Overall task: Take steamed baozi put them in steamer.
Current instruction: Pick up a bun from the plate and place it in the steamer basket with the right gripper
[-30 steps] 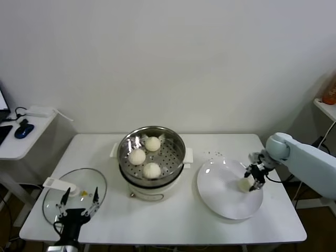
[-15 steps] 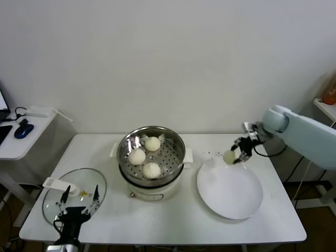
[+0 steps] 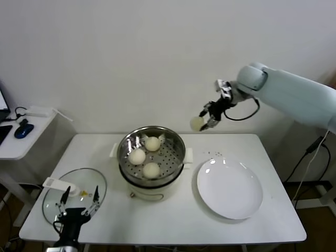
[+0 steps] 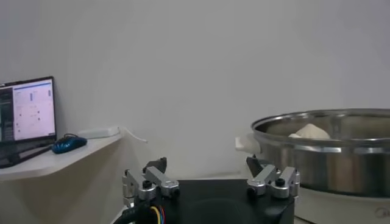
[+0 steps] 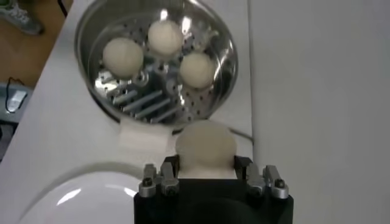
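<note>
Since a second earlier, the right gripper (image 3: 203,121) had lifted the last baozi (image 3: 197,123) off the white plate (image 3: 230,189) and swung it up and left, so it hung in the air just past the far right rim of the steamer (image 3: 152,154), well above the table (image 3: 173,220). From the right wrist view the fingers (image 5: 163,176) were clamped on the bun's sides, holding it snug. Three other buns (image 3: 137,156) already sat on the perforated bottom, clustered left of centre, so I'd say this was the carry step of the final transfer, nearly done. Next move probably needed a bit more travel left and toward the near side, then a drop into the open right part of the basket without bumping the rim. Left gripper (image 3: 79,201) sat parked over the glass lid (image 3: 73,194) at the near left, fingers spread wide.
</note>
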Motion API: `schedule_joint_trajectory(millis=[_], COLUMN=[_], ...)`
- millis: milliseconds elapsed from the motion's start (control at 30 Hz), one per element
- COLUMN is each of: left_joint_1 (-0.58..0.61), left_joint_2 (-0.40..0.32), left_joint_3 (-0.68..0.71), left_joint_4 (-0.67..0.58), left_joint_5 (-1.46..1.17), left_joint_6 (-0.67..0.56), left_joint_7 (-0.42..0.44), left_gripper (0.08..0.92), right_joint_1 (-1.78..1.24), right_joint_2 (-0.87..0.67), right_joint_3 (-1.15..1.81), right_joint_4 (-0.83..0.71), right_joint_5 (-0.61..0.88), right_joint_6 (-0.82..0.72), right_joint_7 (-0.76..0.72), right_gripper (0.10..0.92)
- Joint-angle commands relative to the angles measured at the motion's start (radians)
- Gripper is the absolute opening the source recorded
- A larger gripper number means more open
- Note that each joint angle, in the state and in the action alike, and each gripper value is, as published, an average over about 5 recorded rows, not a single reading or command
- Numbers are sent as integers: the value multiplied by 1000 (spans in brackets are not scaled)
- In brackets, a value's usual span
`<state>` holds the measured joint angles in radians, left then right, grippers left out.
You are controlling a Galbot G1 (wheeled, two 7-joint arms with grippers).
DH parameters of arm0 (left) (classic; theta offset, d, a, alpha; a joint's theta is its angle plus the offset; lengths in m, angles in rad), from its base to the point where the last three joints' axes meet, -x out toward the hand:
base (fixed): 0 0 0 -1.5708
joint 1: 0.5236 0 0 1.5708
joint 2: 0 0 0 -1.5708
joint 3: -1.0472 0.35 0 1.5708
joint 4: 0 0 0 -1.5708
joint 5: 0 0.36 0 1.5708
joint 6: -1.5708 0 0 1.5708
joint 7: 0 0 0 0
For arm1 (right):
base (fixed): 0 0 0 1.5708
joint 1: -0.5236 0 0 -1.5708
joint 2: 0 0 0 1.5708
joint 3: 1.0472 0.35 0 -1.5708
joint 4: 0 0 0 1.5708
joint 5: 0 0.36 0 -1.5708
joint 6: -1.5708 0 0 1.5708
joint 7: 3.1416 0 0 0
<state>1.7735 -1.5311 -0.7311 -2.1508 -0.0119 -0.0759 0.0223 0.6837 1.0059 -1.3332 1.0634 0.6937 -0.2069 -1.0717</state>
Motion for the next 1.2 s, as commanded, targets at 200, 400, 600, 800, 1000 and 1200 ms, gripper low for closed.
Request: schedule_joint_trajectory(millis=[200,400,600,800,1000,1200], left_joint_1=[-1,-11,-22,-22,-21,-26], left_joint_2=[2,-2,-1,2,2,-3], left_joint_3=[2,7,17,18,17,24], left_joint_4=[-9,-10,-9,-5,-4,-5], left_joint_5=[-1,7,14,14,12,13], left_joint_6=[6,9,12,11,10,11], left_joint_7=[-1,-2,-1,-1,-1,-2], left_gripper=[823,823,823,823,823,823], right_joint_1=[-12,-36,-56,-79,-89,-97], right_joint_2=[286,314,310,314,326,328], right_joint_3=[-73,-141,-175,-178,-186,-197], right_joint_4=[-56,-80,-81,-101,-114,-115], right_joint_5=[95,87,69,46,32,28], right_joint_6=[-27,-17,-13,-13,-11,-11], right_joint_7=[14,7,5,6,1,1], right_gripper=[595,595,597,594,598,594])
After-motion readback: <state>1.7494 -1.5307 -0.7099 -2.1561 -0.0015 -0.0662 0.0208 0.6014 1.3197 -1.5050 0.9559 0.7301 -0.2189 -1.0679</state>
